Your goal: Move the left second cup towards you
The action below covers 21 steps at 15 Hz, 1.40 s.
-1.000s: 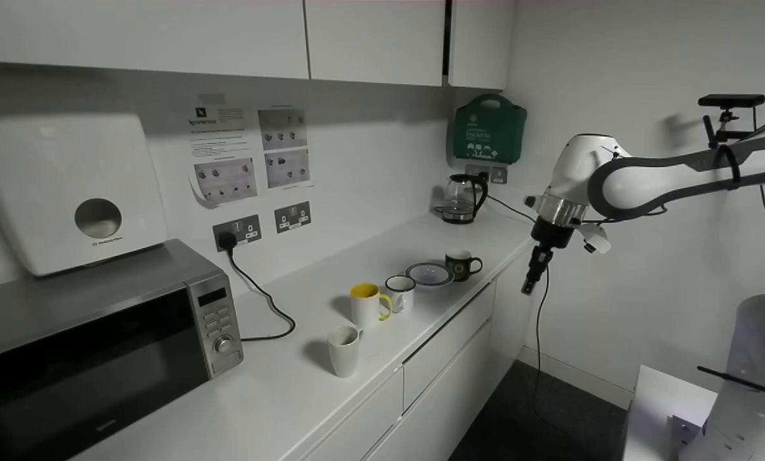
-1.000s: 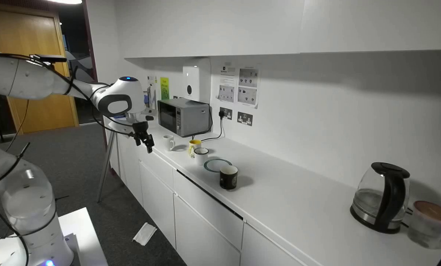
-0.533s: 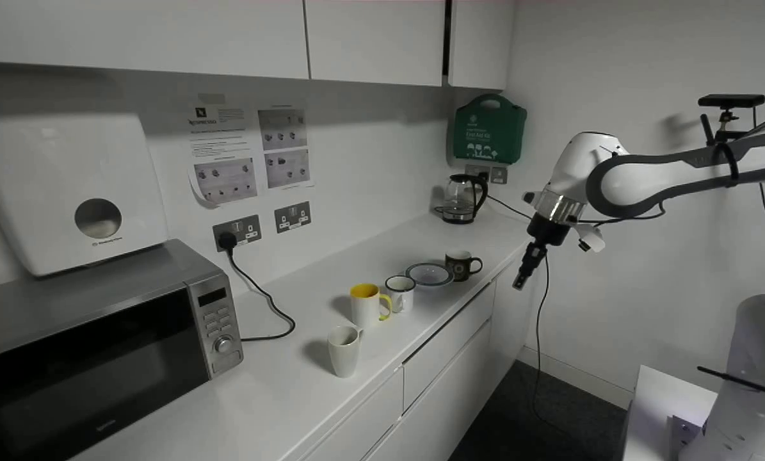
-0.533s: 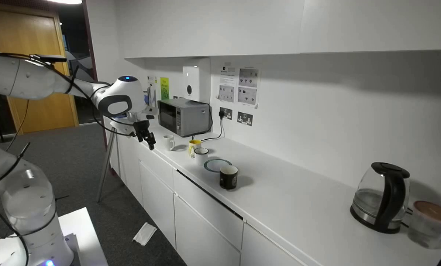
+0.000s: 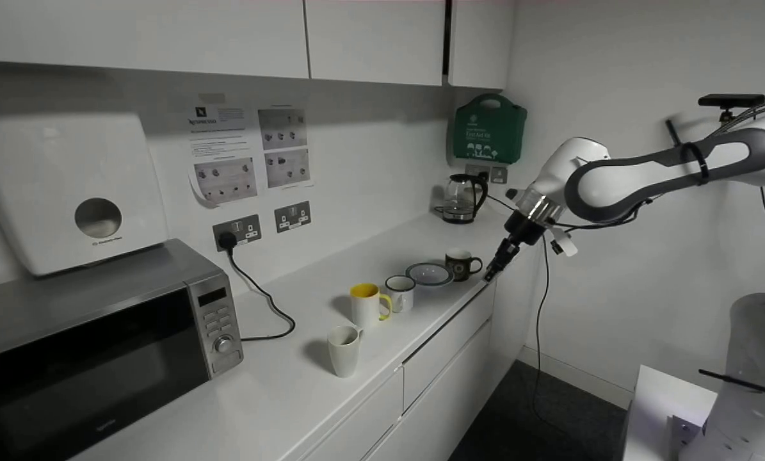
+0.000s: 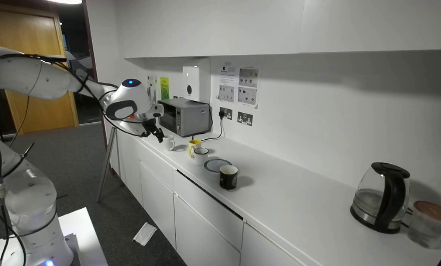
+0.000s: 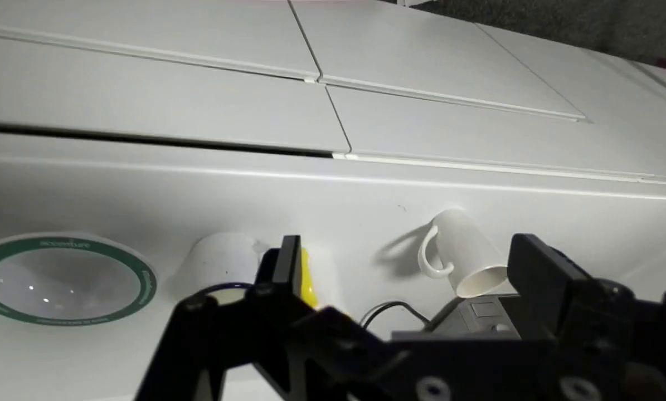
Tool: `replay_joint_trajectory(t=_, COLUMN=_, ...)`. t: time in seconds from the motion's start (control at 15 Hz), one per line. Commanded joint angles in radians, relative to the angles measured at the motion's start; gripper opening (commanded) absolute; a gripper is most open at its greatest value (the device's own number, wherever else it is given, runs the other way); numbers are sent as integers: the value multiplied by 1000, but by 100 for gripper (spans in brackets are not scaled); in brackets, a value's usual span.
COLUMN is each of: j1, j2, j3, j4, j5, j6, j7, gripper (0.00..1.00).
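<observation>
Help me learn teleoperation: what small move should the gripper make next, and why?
I'd probably shift the open gripper toward the dark-rimmed mug: in the wrist view, one finger partly hides the yellow-lined mug, while the plain white mug shows between the fingers.

Workplace kitchenette, evidenced by boxy grey metal microwave (image 5: 110, 342), rounded clear glass kettle (image 6: 377, 197) and rectangular green plastic first-aid case (image 5: 490, 131).

White-and-grey arm (image 5: 606, 186), black cables (image 6: 0, 166) — black claw (image 7: 408, 245)
</observation>
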Motion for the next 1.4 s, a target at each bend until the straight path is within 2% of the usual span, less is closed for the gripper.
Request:
replay_joint_trajectory(t=0.0, j1=57, j2=148, j3=-40, j4=122, j5=65, j6=68, j7=-131, gripper=100)
replay_joint_trajectory(t=0.33, j1=40, j2=321, j3=-17, j4=287, j5=125, j6=74, j7=-199, gripper=100)
replay_joint_trajectory(t=0.73, j1=-8, j2=493, j3=63, j4=481, j5=237, j6=78, j7=-198, gripper=100)
replay_joint_trajectory(t=1.07, j1=-65, j2=607, j3=142, j4=610, j5=174, j6=38, j7=-194, gripper=100)
replay_joint_trajectory(t=1.33, j1=-128, j2=681, j3=175, j4=671, j5=83, j6=-53, j7=-264, gripper=100)
